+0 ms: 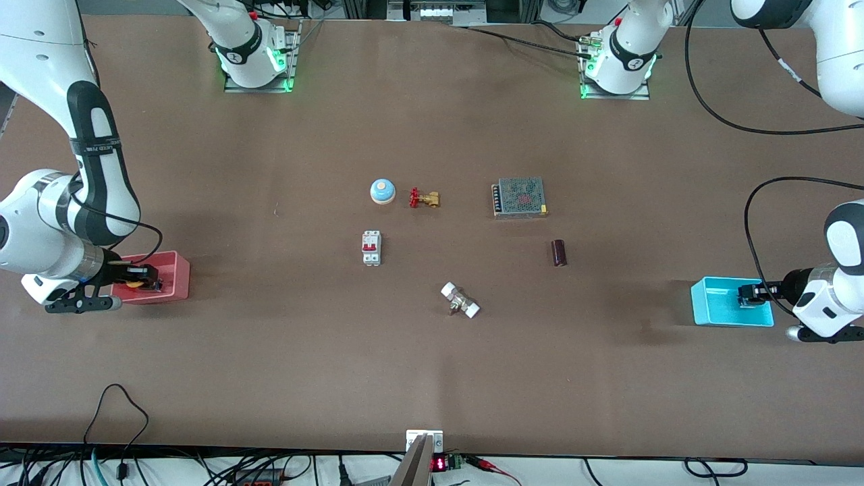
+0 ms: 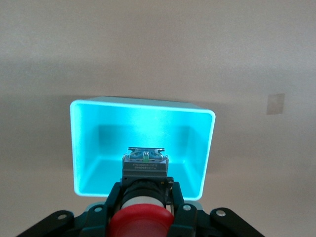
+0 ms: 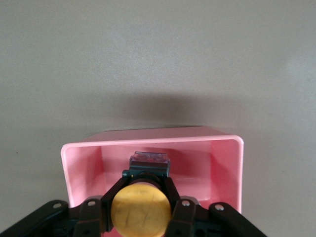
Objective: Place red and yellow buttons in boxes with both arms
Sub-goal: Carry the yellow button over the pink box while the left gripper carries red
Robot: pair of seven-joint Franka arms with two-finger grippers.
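Note:
My left gripper (image 1: 750, 294) is shut on the red button (image 2: 141, 220) and holds it over the cyan box (image 1: 727, 302) at the left arm's end of the table. The left wrist view shows the button's base above the cyan box's (image 2: 86, 148) floor. My right gripper (image 1: 143, 279) is shut on the orange-yellow button (image 3: 141, 206) and holds it over the pink-red box (image 1: 174, 277) at the right arm's end. The right wrist view shows the button's base inside the pink box's (image 3: 222, 163) walls. In the front view only a bit of yellow (image 1: 137, 284) shows.
In the table's middle lie a blue dome bell (image 1: 382, 191), a brass valve with red handle (image 1: 424, 198), a white circuit breaker (image 1: 371, 248), a metal mesh power supply (image 1: 518, 196), a dark cylinder (image 1: 559, 252) and a white fitting (image 1: 460, 300).

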